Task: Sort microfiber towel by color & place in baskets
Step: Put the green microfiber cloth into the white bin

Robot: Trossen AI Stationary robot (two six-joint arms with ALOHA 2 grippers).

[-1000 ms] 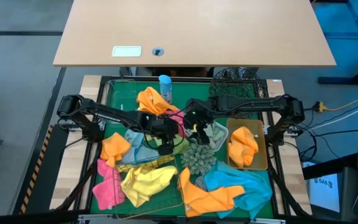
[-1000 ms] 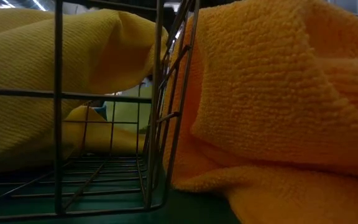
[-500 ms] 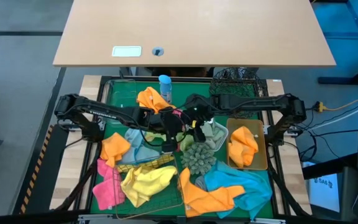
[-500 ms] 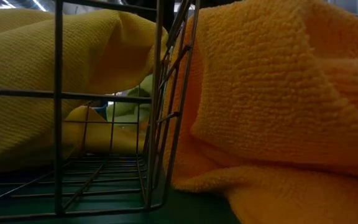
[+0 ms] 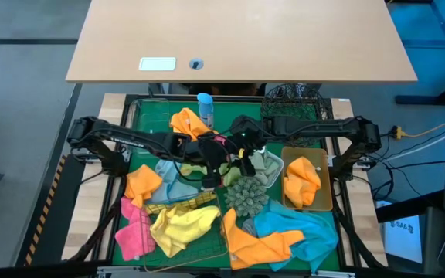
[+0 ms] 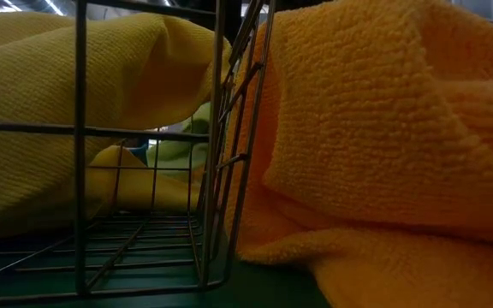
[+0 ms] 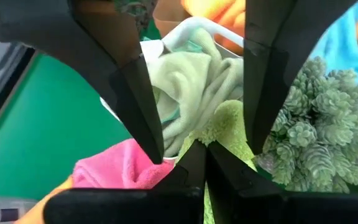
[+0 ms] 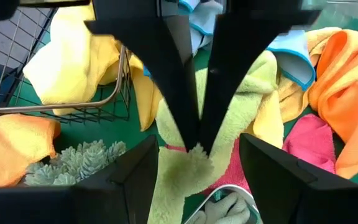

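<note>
The middle of the green mat [image 5: 141,116] is crowded: a spiky green ball [image 5: 246,197] is set just in front of the two grippers, a blue spray bottle [image 5: 205,109] stands behind them beside an orange towel [image 5: 185,123], and a pink towel [image 7: 114,168] lies under them. The square gold wire basket [image 5: 188,207] is seen at the front with a yellow towel [image 5: 180,225] in it; in the low view its wires [image 6: 80,145] and another orange towel [image 6: 383,145] block nearly everything behind. A tan rectangular tray [image 5: 324,202] on the right is filled with an orange cloth, and the white rectangular tray [image 7: 194,26] is seen holding a pale green cloth [image 7: 191,81]. The round black wire-mesh basket [image 5: 292,99] is placed at the back right. The left gripper [image 5: 209,179] is closed, its fingertips pinched together on a light green towel [image 8: 191,165] beside the white tray. The right gripper [image 5: 247,164] is held partly open just beside it, and nothing is seen between its fingers [image 8: 129,180].
</note>
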